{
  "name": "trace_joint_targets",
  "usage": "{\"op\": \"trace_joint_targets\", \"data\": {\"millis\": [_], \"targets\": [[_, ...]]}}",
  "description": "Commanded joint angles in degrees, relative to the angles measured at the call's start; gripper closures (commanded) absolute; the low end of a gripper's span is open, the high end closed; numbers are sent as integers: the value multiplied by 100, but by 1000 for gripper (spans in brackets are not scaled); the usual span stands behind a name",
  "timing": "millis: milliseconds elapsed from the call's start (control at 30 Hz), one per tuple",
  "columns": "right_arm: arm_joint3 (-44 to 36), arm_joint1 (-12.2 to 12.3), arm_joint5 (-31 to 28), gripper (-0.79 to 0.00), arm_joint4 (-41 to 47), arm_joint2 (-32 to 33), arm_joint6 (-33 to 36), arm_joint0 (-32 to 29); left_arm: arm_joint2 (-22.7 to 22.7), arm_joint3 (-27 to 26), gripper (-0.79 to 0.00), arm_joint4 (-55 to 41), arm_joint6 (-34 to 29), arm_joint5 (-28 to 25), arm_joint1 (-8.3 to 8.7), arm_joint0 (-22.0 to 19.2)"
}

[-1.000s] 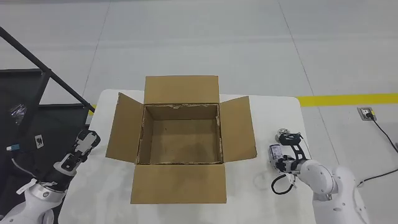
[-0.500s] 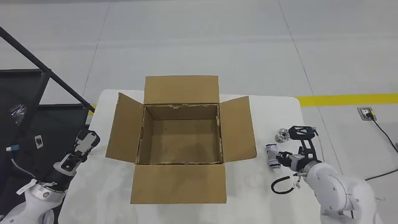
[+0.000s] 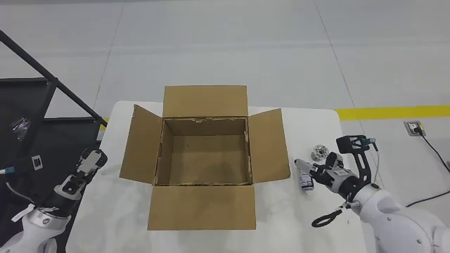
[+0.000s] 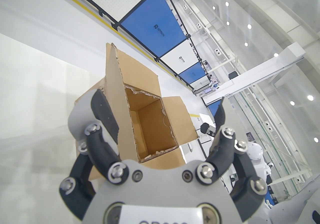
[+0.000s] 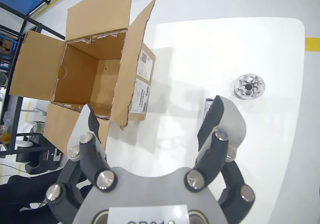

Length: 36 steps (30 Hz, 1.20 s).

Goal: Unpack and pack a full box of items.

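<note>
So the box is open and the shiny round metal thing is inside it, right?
Not quite. The box is open, but the shiny round metal thing is not inside it. It lies on the table beside the box, as the right wrist view shows.

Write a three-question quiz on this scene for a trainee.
1. True or false: the box stands with its flaps open.
2. What lies on the table near the can? A) a metal disc B) a cup C) a spoon
3. Fill in: the right claw and the left claw are both ____.
Key: 1 true; 2 A; 3 open.
</note>
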Motion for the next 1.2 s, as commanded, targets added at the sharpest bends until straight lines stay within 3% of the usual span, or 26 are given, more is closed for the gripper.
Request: {"op": "trace_joint_targets", "data": {"millis": [0, 233, 433, 567, 867, 1167], "targets": [[6, 0, -11, -785, 23, -9, -29, -5, -26, 31, -785, -32, -20, -16, 5, 1], [731, 44, -132, -785, 814, -346, 177, 796, -111, 98, -785, -121, -62, -48, 20, 42], [1921, 79, 287, -785, 857, -844, 797, 1972, -185, 226, -785, -187, -65, -67, 28, 101], [2445, 101, 352, -785, 810, -1148, 1107, 2437, -252, 236, -785, -222, -39, -60, 32, 142], [2524, 149, 561, -785, 587, -1646, 1557, 2692, -222, 124, -785, -181, -16, -33, 36, 176], [2288, 189, 750, -785, 423, -1991, 1592, 2656, -136, 130, -785, -129, -16, 3, 46, 98]]}}
